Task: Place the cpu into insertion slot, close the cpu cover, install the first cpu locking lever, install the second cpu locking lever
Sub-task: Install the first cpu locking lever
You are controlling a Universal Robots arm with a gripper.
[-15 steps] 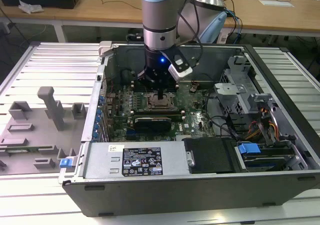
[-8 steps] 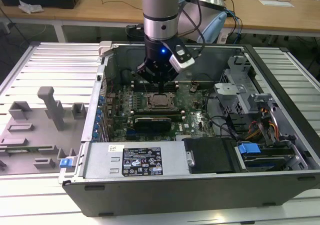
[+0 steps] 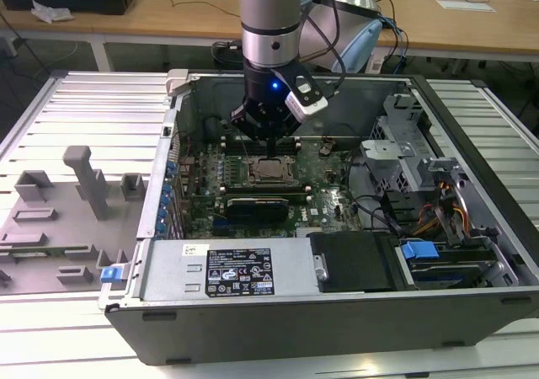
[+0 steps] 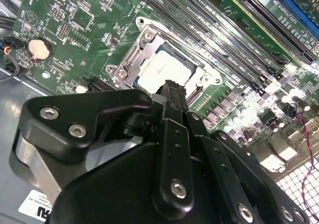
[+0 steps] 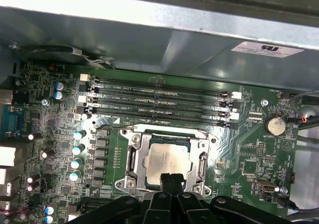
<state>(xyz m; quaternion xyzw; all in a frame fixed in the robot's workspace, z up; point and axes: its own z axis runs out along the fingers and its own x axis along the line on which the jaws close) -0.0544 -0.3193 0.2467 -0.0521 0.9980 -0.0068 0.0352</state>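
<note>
The cpu (image 5: 168, 157) lies seated in the insertion slot (image 5: 164, 136), with the cpu cover (image 5: 135, 157) apparently down over it. The gripper (image 5: 171, 178) hangs at the socket's edge, claw narrow, holding nothing. Judged step: locking levers, which calls for a precise catch on thin wire.

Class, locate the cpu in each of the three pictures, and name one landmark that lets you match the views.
Exterior view: cpu on the green board, under the gripper.
Second wrist view: cpu just beyond the gripper's tip.
First wrist view: cpu between the gripper and the long memory slots.
Shared landmark: the silver cpu cover framing it.
</note>
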